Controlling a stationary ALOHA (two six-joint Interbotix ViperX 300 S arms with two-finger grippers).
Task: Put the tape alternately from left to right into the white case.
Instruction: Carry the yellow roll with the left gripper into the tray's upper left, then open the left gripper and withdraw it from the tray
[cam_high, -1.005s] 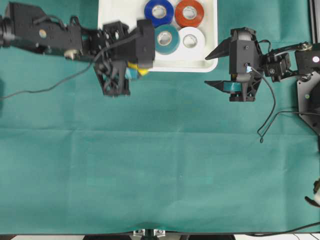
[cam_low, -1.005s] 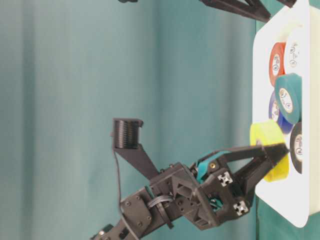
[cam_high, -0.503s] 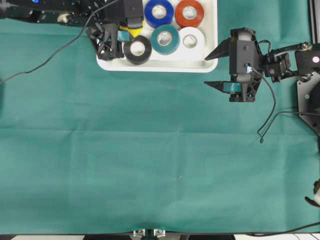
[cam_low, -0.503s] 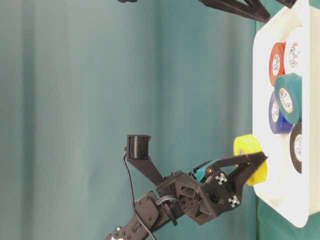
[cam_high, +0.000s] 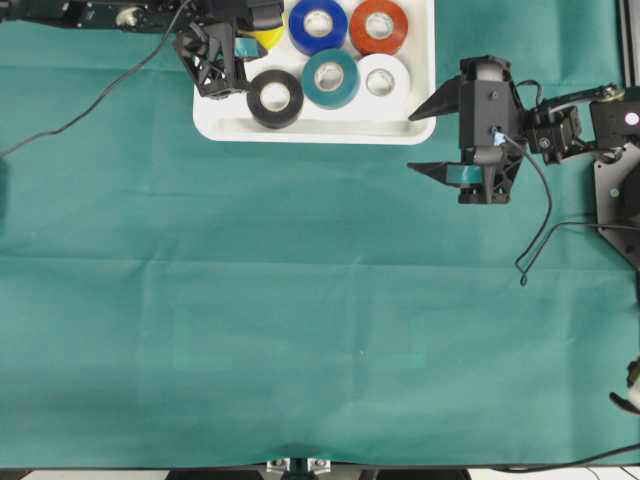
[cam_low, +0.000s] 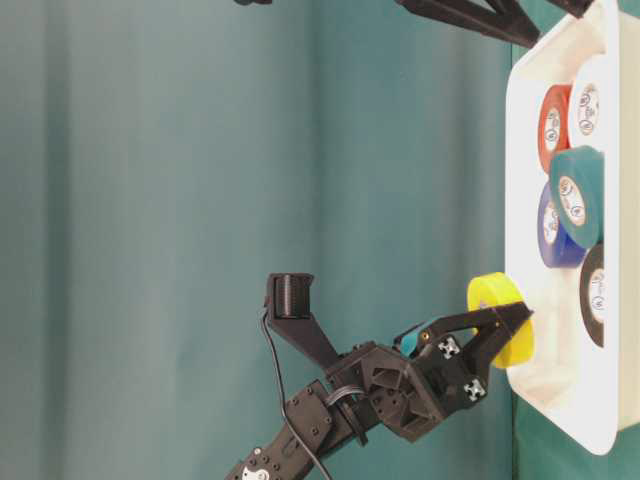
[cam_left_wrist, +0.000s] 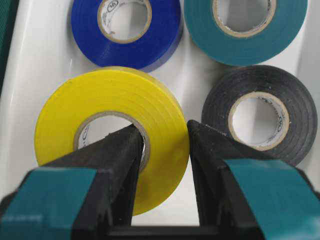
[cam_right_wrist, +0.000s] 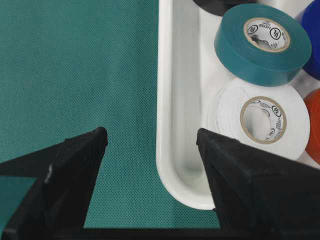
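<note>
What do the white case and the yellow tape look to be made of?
White case: probably molded plastic, smooth and slightly glossy, with soft highlights on its rounded rim. Yellow tape: likely vinyl electrical tape, sheen and fine wound layers on its face, around a pale, seemingly cardboard core.

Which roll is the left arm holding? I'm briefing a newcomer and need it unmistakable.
Find the white case at the top of the green cloth; the left gripper reaches over its left end. The yellow tape roll sits pinched between its fingers, one through the core, beside the blue roll. It is the only yellow one.
</note>
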